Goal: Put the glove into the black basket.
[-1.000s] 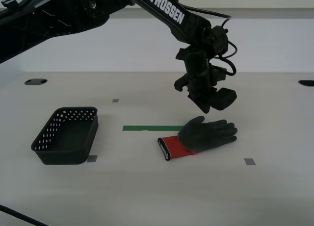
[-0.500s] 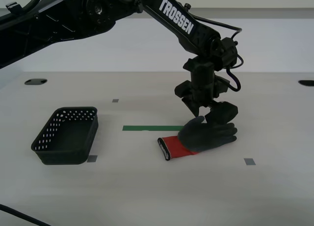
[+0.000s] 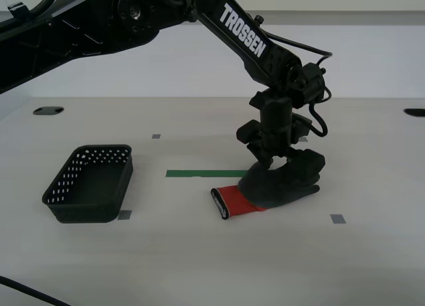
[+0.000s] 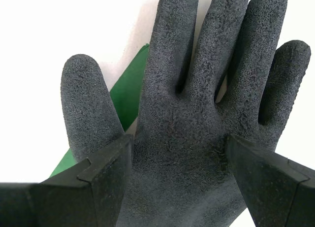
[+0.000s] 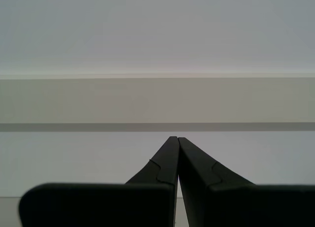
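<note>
The glove (image 3: 282, 185) lies flat on the white table, its dark fingers toward the exterior view's right and its red wrist toward the left. My second gripper (image 3: 275, 165) is down on its palm. In the second wrist view the glove (image 4: 187, 113) fills the frame, and my second gripper (image 4: 178, 158) is open with one jaw on each side of the palm. The black basket (image 3: 89, 183) stands empty at the exterior view's left, well apart from the glove. My first gripper (image 5: 177, 141) is shut, empty and faces a wall; it does not show in the exterior view.
A green tape strip (image 3: 199, 173) lies between basket and glove and also shows in the second wrist view (image 4: 125, 96). Small grey tape squares (image 3: 338, 219) mark the table. Dark holes (image 3: 48, 110) sit at the table's far corners. The arm reaches in from the upper left.
My second gripper has come down from above the glove onto its palm, jaws astride it. The glove's fingers have bunched slightly. The basket has not moved.
</note>
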